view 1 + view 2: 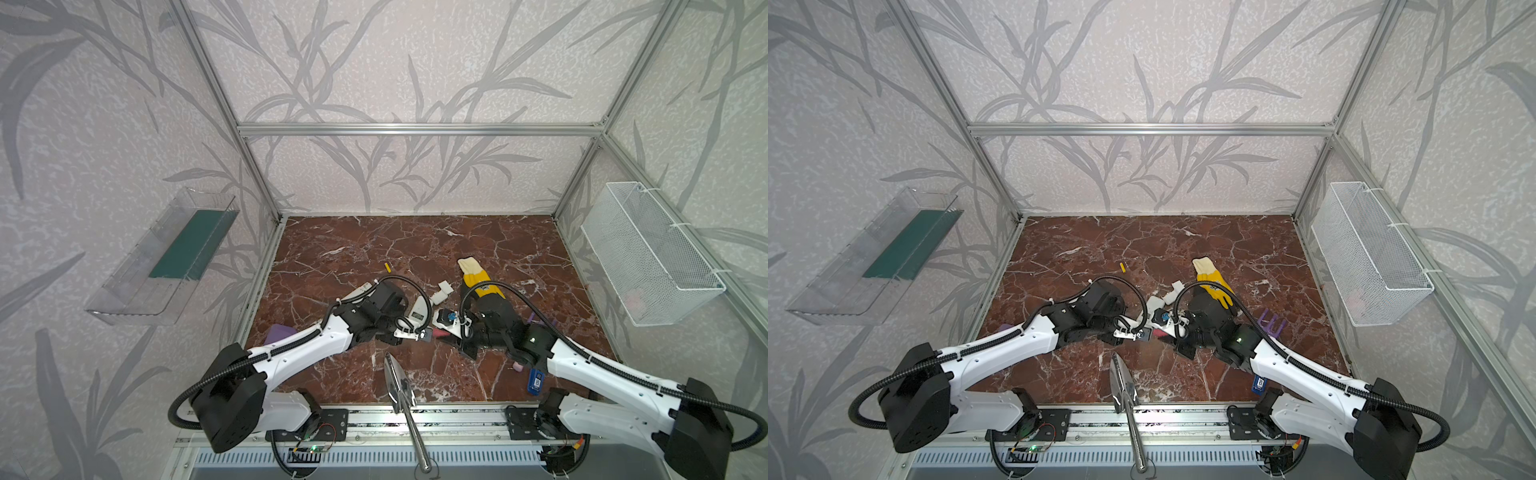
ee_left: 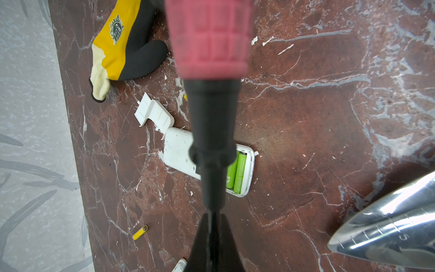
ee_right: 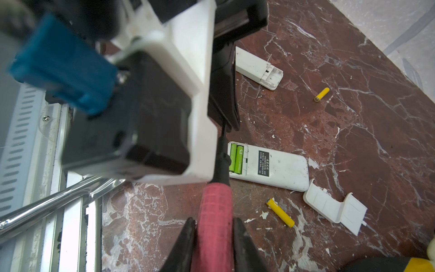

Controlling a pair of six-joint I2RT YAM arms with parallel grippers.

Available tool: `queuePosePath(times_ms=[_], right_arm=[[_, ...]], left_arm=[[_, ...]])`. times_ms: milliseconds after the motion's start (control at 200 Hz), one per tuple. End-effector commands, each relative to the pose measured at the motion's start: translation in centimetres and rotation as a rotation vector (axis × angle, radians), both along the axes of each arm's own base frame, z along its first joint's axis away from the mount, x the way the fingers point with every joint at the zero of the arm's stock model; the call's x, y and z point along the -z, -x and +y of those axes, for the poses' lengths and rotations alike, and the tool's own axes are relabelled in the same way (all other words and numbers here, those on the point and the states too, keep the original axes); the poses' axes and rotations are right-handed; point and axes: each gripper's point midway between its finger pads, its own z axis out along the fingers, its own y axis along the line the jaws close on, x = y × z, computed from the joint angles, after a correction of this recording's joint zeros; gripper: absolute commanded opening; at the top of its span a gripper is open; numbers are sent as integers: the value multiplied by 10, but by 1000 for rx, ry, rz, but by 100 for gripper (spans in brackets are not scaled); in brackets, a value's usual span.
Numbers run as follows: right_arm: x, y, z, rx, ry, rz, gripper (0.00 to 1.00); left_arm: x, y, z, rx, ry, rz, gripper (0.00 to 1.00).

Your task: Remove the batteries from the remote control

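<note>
Grey-leaf wallpaper (image 1: 415,62) covers the walls, framed by aluminium rails (image 1: 419,129). The surface (image 1: 353,241) is red-brown marble. A clear shelf (image 1: 124,291) and wire basket (image 1: 648,257) hang on side walls.

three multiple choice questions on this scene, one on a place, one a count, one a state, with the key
1. Where are the green batteries? A in the remote, in its open compartment B lying loose outside it C in a gripper
2. How many yellow batteries lie loose on the table? A none B two C four
3. The battery cover is A clipped on B off, lying beside the remote C snapped in two
1 A, both sit in the bay; 2 B, one near the cover, one farther off; 3 B, it lies by the remote.
</note>
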Motion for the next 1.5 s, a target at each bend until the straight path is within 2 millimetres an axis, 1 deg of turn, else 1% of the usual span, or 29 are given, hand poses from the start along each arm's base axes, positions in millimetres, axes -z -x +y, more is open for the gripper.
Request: queuePosePath(times_ms=[0,110,135,155,190,205,240,335,350,365,435,455,495,535,545,555,655,735,840,880,910,980,1015,1155,1210,1275,1385,1445,1500], right_arm=[[-5,2,4,-24,-8,-5,19],[-3,2,3,-26,0,-5,8],[-3,2,2,-25,2,-5,5],[-3,2,2,-23,3,-7,3],[-1,2,1,-19,12,-7,0],[-1,1,0,-16,15,-8,0],[0,0,-1,-8,23,-12,0],[4,-4,-7,22,51,-26,0],[4,-4,-8,26,55,-28,0],[5,-4,-10,29,60,-30,0],[6,-5,-13,44,67,-40,0],[6,-5,-14,45,67,-41,0],[6,-5,-16,52,69,-46,0],[5,-5,-17,57,68,-50,0],[6,-5,-17,57,68,-49,0],[6,-4,-17,57,67,-51,0],[7,-3,-19,58,64,-57,0],[8,-2,-20,58,65,-64,0],[10,-2,-22,60,77,-71,0],[10,-2,-22,60,85,-74,0],[11,-2,-22,61,94,-76,0],[11,-2,-22,62,116,-83,0],[12,-1,-21,60,132,-87,0],[18,3,-23,59,202,-108,0],[19,4,-24,59,223,-120,0],[17,5,-25,60,239,-131,0],[12,6,-26,55,261,-149,0],[10,7,-27,51,278,-158,0],[8,7,-28,50,298,-162,0]], left_arm=[[-13,-1,-7,23,32,-5,0],[-15,-3,-9,5,48,-11,0],[-16,-4,-8,-3,50,-11,1],[-15,-5,-8,-9,50,-11,4],[-16,-7,-8,-20,52,-18,14],[-16,-8,-7,-23,50,-23,19],[-15,-10,-5,-63,60,-10,27],[-15,-18,4,-125,63,-25,38],[-16,-21,6,-141,67,-29,44],[-16,-22,8,-153,70,-31,46],[-20,-30,21,-227,101,-51,52],[-22,-34,26,-255,115,-61,57],[-27,-39,34,-307,148,-81,70],[-33,-44,42,-356,187,-98,90],[-35,-45,44,-368,196,-103,96],[-36,-45,46,-378,205,-105,99],[-49,-55,61,-488,299,-141,99],[-61,-64,68,-585,374,-155,99],[-76,-85,80,-786,478,-148,99],[-80,-93,84,-859,507,-132,99],[-80,-97,84,-892,510,-109,99],[-79,-104,75,-909,505,-55,99],[-75,-106,71,-914,492,-23,99],[-61,-107,44,-886,478,157,99],[-54,-104,33,-866,468,233,97],[-47,-105,23,-865,447,306,95],[-29,-105,11,-880,366,429,91],[-20,-101,3,-846,309,492,90],[-13,-103,-2,-867,284,536,91]])
